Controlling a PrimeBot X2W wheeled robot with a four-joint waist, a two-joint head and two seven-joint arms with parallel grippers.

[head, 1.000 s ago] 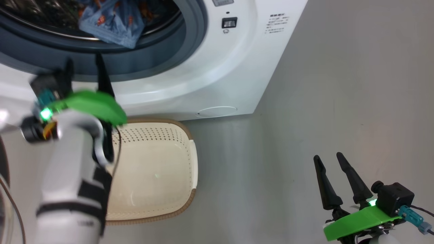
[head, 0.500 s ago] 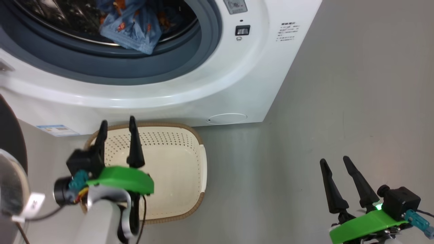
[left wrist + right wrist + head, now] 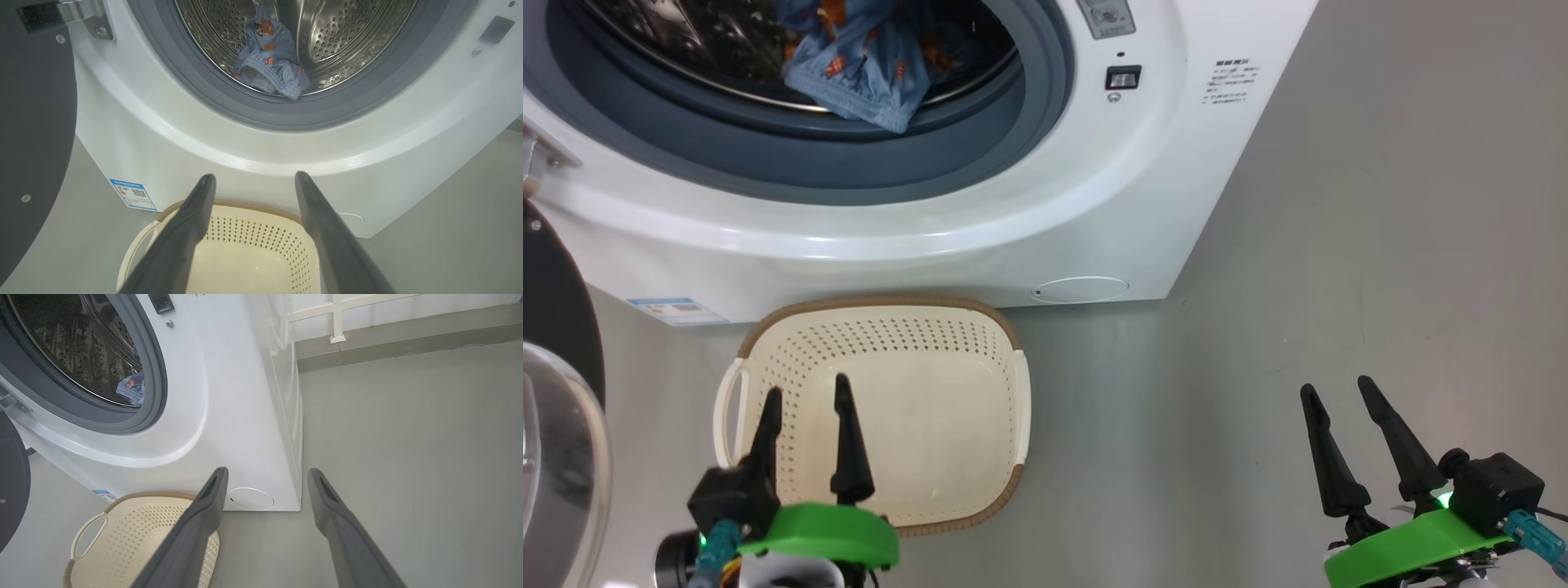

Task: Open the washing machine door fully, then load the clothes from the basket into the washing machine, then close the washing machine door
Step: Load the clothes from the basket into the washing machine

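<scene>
The white washing machine stands with its door swung open at the far left, black rim and glass bowl showing. Light-blue printed clothes lie in the steel drum, their edge hanging on the grey gasket; the same clothes show in the left wrist view. The cream basket sits on the floor before the machine with nothing in it. My left gripper is open over the basket's near half, holding nothing. My right gripper is open above bare floor at the lower right.
Grey floor spreads to the right of the machine. A low white railing and a raised kerb run behind the machine's right side. A blue label sticker is on the machine's lower front, left of the basket.
My left arm has drawn back from the drum opening down to above the basket, fingers open throughout. The head camera has shifted a little. The right gripper has barely moved.
</scene>
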